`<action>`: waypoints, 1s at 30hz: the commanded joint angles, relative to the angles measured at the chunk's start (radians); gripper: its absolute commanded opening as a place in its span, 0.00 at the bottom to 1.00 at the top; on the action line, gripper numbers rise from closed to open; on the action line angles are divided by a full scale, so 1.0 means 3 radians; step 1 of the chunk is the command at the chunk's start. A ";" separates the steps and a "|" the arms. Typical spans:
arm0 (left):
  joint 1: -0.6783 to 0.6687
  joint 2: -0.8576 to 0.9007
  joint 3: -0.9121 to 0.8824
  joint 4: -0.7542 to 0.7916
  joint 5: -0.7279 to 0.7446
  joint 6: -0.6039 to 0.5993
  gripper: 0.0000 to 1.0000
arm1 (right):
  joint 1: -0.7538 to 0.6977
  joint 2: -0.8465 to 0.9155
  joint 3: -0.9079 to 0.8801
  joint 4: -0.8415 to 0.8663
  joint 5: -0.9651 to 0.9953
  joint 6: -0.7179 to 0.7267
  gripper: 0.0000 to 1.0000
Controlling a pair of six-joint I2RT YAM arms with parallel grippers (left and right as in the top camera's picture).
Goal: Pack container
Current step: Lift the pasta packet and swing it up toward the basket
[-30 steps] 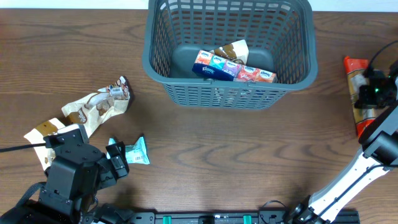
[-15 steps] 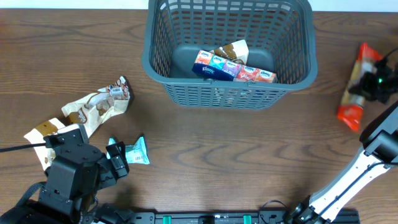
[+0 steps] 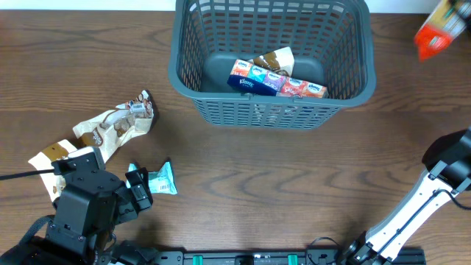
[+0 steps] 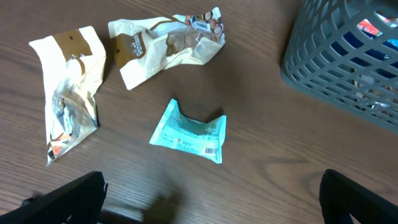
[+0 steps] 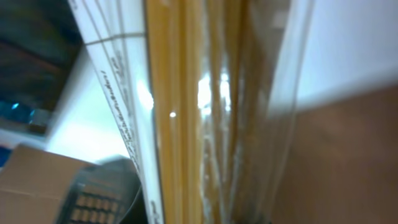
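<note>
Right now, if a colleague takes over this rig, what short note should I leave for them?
Left gripper: open, empty, near the small teal packet.
Right gripper: shut on the clear spaghetti pack with orange end, held up right of the large grey-blue slotted plastic basket.
Done: colourful tissue multipack and one beige snack bag inside.
Left: spaghetti in the right gripper; teal packet, two beige bags on the wooden table.

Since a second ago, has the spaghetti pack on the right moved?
Yes. The spaghetti pack went up-frame, from level with the basket's near wall to beside its far end.

Dark brown wood-grain table [image 3: 294,184]
</note>
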 commanded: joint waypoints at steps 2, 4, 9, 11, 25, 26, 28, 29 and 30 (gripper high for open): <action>0.0020 0.0006 0.0022 -0.0014 -0.0041 0.0056 0.99 | 0.0111 -0.0282 0.0952 0.0376 -0.0645 0.0829 0.01; 0.0020 0.0006 0.0022 -0.0014 -0.0041 0.0056 0.99 | 0.0193 -0.0282 0.1259 0.0678 -0.0730 0.1077 0.01; 0.0019 0.0006 0.0022 -0.0014 -0.0041 0.0056 0.99 | 0.0642 -0.0491 0.1239 0.1765 -0.0982 0.1528 0.02; 0.0019 0.0006 0.0022 -0.0014 -0.0041 0.0056 0.99 | 0.0830 -0.0518 0.1239 0.1934 -0.1019 0.1530 0.02; 0.0020 0.0006 0.0022 -0.0014 -0.0041 0.0056 0.99 | 0.1616 -0.0512 0.1141 0.1971 -0.1373 0.1148 0.02; 0.0020 0.0006 0.0022 -0.0014 -0.0041 0.0056 0.99 | 0.1614 -0.0512 0.1141 0.1982 -0.1371 0.1150 0.02; 0.0020 0.0006 0.0022 -0.0014 -0.0041 0.0056 0.99 | 0.1592 -0.0520 0.1142 0.2045 -0.1350 0.1297 0.01; 0.0019 0.0006 0.0022 -0.0014 -0.0041 0.0056 0.99 | 0.1583 -0.0520 0.1142 0.2121 -0.1347 0.1425 0.01; 0.0020 0.0006 0.0022 -0.0014 -0.0041 0.0056 0.99 | 0.1569 -0.0520 0.1142 0.2253 -0.1345 0.1603 0.01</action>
